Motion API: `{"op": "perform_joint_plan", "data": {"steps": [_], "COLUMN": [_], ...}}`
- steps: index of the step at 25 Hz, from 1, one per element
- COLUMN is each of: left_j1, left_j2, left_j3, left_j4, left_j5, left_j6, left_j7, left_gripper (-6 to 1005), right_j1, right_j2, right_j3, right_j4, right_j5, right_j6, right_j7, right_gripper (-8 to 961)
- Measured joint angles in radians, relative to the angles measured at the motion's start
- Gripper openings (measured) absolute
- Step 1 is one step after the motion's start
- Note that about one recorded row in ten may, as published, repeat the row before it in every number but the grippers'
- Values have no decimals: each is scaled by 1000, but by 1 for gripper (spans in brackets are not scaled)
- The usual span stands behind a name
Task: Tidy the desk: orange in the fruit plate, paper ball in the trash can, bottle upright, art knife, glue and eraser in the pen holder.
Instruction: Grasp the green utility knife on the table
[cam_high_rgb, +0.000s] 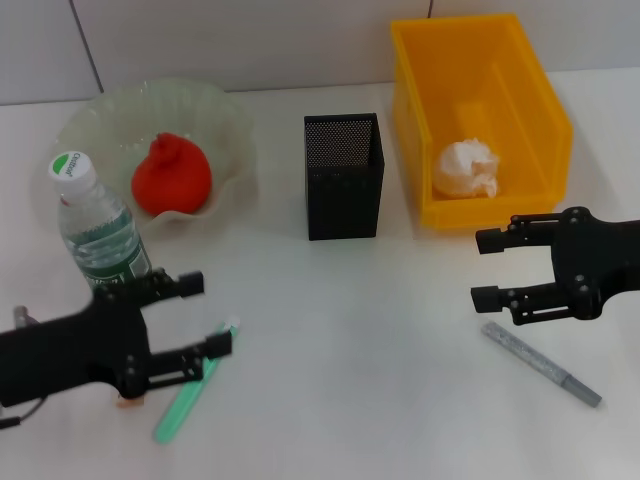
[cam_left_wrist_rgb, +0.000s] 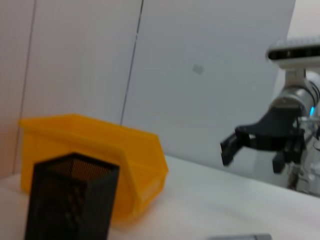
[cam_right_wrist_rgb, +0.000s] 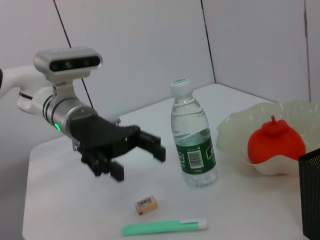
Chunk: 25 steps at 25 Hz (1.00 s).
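The orange (cam_high_rgb: 172, 178) lies in the translucent fruit plate (cam_high_rgb: 225, 115) at the back left. The bottle (cam_high_rgb: 95, 225) stands upright in front of the plate. The black mesh pen holder (cam_high_rgb: 343, 175) stands mid-table, and the paper ball (cam_high_rgb: 468, 168) sits in the yellow trash can (cam_high_rgb: 530, 90). My left gripper (cam_high_rgb: 210, 314) is open, just beside the bottle. Below it lie a green glue stick (cam_high_rgb: 188, 392) and the small tan eraser (cam_right_wrist_rgb: 146, 205). My right gripper (cam_high_rgb: 482, 268) hangs open above a grey art knife (cam_high_rgb: 540, 362).
The white table runs back to a pale wall behind the plate and bin. The pen holder (cam_left_wrist_rgb: 70, 200) stands close to the yellow trash can (cam_left_wrist_rgb: 125, 155). Bare table lies between the two grippers.
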<state>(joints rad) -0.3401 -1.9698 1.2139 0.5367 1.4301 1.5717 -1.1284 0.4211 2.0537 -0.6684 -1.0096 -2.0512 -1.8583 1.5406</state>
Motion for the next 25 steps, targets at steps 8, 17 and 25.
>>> {"op": "perform_joint_plan", "data": {"steps": [8,17,25], "left_j1": [31,104,127], "left_j2": [-33,-68,-97], "left_j3": [-4,-7,-10], "left_j4": [64,222,438], "left_j5": [73,155,343], "left_j6": [-21,-51,-168], "left_j7": [-36,-111,-378], "left_gripper": [800,800,800], "right_j1": [17,19,15], "right_j2": [-1,4,9], "right_j3": [-6,-1,0], "right_j4": [-5,-16,-15], "right_j5": [-1,-1,0], "right_j6": [1,4,5], "right_j7": [27,29,29], "right_gripper": [765,764,765]}}
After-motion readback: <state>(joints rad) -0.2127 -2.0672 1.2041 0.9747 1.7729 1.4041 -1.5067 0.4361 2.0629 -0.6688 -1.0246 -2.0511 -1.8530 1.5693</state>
